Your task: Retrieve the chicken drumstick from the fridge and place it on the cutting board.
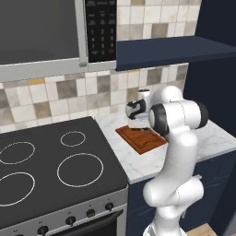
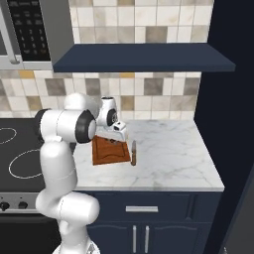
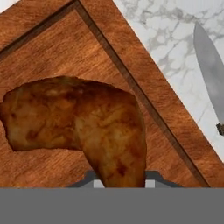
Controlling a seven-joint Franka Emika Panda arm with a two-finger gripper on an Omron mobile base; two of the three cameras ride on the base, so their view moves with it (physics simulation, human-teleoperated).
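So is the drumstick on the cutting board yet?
Over it, contact unclear: the chicken drumstick sits between the gripper tips above the cutting board.

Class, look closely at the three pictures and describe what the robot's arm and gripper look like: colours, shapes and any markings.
The arm is built of glossy white, rounded tube-like segments with dark grey to black rings at the joints. The wrist carries a white block-shaped hand with dark patches. The gripper shows small grey finger parts. No cables or lettering are visible.

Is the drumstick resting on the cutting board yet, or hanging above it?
Cannot tell. In the hand view the chicken drumstick covers the cutting board, with no gap or contact line visible; its narrow end sits between the fingers.
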